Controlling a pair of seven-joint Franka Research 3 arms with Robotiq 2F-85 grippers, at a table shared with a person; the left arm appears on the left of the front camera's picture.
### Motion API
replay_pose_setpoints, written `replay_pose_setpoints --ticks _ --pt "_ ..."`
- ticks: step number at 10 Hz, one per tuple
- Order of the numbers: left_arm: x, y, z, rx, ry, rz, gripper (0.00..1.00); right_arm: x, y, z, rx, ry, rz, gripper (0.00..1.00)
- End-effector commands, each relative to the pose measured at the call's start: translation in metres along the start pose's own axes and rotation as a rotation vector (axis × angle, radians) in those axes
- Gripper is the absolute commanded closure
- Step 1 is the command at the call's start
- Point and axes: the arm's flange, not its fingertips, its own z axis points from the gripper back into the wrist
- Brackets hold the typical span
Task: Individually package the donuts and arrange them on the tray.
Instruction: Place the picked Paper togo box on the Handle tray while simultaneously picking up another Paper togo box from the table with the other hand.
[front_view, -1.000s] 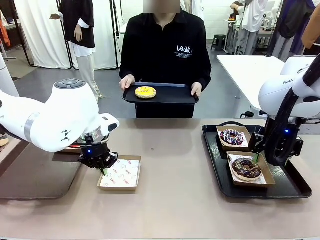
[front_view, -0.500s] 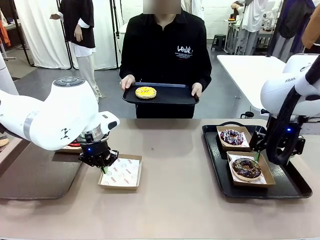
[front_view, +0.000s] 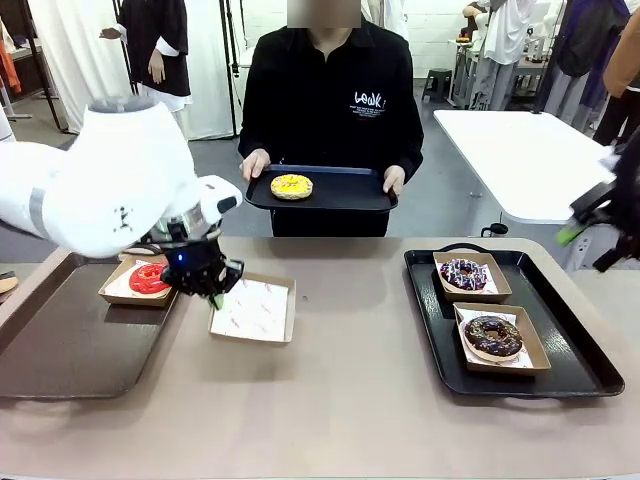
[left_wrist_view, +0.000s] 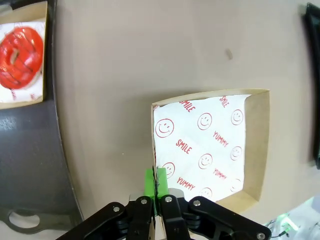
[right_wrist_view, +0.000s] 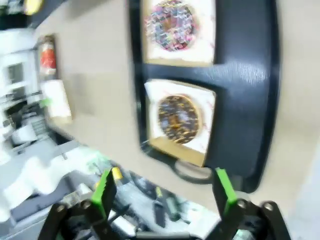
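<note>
My left gripper (front_view: 207, 283) (left_wrist_view: 156, 181) is shut on the left wall of an empty paper-lined box (front_view: 253, 311) (left_wrist_view: 201, 145) above the table. To its left, the red donut (front_view: 148, 278) (left_wrist_view: 20, 47) lies in a box on the left tray (front_view: 60, 350). The person holds a black tray (front_view: 340, 190) carrying the yellow donut (front_view: 291, 185). On the right tray (front_view: 575, 365) (right_wrist_view: 252, 100), the sprinkled donut (front_view: 463, 273) (right_wrist_view: 172, 20) and the chocolate donut (front_view: 492, 336) (right_wrist_view: 177, 119) sit boxed. My right gripper (right_wrist_view: 164, 187) hangs open high above them, blurred.
The person stands at the table's far edge with both hands on the held tray. Bare tabletop (front_view: 350, 370) lies between the two trays. A white table (front_view: 510, 150) stands behind at the right.
The left gripper has lifted the empty box off the table and slightly right, uncovering the red donut's box. The right arm has risen off the right tray toward the right edge.
</note>
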Motion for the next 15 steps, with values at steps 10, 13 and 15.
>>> replay_pose_setpoints --ticks 10,13,15 --pt "0.076 -0.037 0.089 0.034 -0.132 0.098 1.0 -0.027 -0.173 0.005 0.527 -0.152 -0.126 0.0" --pt "0.096 -0.043 0.083 0.067 -0.129 0.112 1.0 -0.044 -0.179 0.001 0.502 -0.135 -0.156 0.0" --pt "0.106 -0.049 0.078 0.1 -0.129 0.087 1.0 -0.044 -0.175 -0.001 0.471 -0.136 -0.137 0.0"
